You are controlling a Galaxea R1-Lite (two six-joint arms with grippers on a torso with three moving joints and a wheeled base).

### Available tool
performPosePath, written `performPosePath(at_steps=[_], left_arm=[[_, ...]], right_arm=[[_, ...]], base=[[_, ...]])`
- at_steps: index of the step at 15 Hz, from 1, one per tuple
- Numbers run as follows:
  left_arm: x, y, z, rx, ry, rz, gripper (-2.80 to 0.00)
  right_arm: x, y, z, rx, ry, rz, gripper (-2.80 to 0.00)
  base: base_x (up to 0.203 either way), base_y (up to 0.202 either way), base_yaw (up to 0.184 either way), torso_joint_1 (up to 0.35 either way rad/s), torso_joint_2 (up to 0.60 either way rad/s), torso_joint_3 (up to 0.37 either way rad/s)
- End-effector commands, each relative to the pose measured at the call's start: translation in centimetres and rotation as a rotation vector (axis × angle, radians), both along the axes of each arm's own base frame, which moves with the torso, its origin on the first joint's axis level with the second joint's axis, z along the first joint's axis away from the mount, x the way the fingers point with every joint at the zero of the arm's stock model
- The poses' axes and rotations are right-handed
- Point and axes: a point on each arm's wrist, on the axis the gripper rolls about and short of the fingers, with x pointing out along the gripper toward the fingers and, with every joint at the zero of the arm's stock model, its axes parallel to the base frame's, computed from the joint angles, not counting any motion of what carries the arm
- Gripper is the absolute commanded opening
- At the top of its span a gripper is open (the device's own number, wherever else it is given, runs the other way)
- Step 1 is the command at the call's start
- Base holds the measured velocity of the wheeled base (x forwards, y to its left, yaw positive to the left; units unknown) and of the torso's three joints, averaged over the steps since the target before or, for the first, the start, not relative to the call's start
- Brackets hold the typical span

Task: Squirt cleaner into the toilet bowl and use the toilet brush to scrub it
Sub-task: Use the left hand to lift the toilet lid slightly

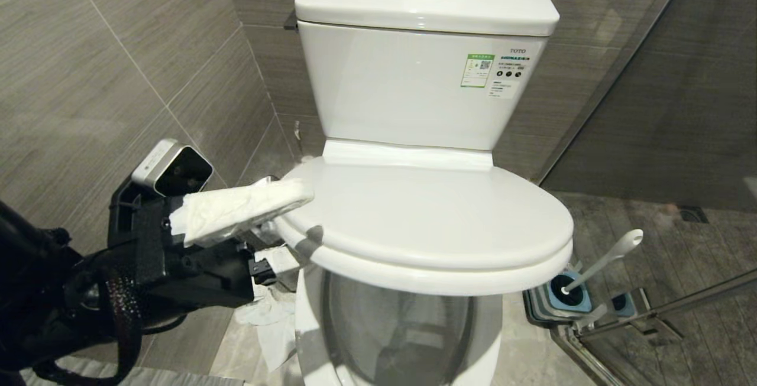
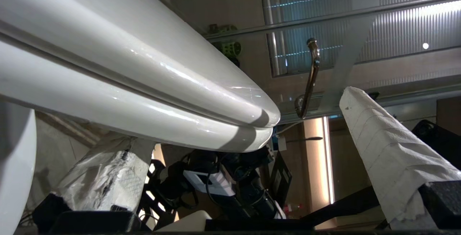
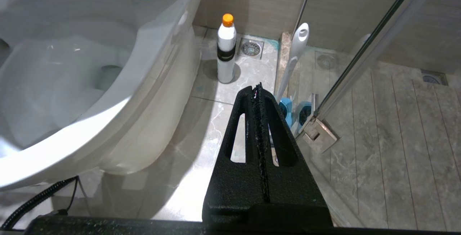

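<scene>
We are working at the toilet (image 1: 414, 84) with the seat and lid (image 1: 437, 220) partly raised off the bowl (image 3: 72, 69).

Left gripper (image 1: 269, 226): jaws spread wide, nothing clamped. Its paper-wrapped fingers (image 1: 236, 208) are straddling the lid's edge on our left side, one above the lid and one beneath the seat; the left wrist view confirms the doubled white edge (image 2: 201, 109) running between them. We cannot tell whether the pads are touching it.

Right gripper (image 3: 257, 98): fingers pressed together, empty, hanging parked low beside the bowl.

The cleaner bottle (image 3: 226, 49) is standing upright on the floor beyond the right gripper's tips, just beside the bowl's base. The brush (image 1: 603, 265) is sitting in its blue holder (image 1: 569, 296) on our right, handle leaning up and away from the toilet. Both lie on the right arm's side, well apart from the left gripper.

We judge the lid must go up fully first.

Writing: "TOTO" on the tank; the green-and-white sticker (image 1: 476, 70) beside it is too small to read.
</scene>
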Motion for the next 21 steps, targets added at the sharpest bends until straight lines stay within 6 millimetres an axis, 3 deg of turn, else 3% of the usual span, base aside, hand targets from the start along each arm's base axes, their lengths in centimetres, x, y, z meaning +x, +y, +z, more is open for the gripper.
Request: performPosePath(at_steps=[1, 9, 14, 21], left_arm=[[0.1, -0.1, 0.9, -0.014, -0.018, -0.004, 0.00], [2.2, -1.3, 2.7, -0.032, -0.049, -0.003, 0.00], [4.1, -2.1, 5.9, -0.038, -0.059, 0.014, 0.00], [4.1, -2.2, 8.0, -0.049, -0.080, 0.004, 0.00]], right_arm=[[0.2, 0.0, -0.7, -0.001, 0.024, 0.000, -2.80], [0.2, 0.0, -0.7, -0.001, 0.025, 0.000, -2.80], [0.2, 0.0, -0.7, -0.001, 0.024, 0.000, -2.80], [0.2, 0.0, -0.7, -0.001, 0.023, 0.000, -2.80]], base=[[0.000, 0.000, 0.000, 0.000, 0.00, 0.000], [0.000, 0.000, 0.000, 0.000, 0.00, 0.000], [0.000, 0.000, 0.000, 0.000, 0.00, 0.000], [0.000, 0.000, 0.000, 0.000, 0.00, 0.000]])
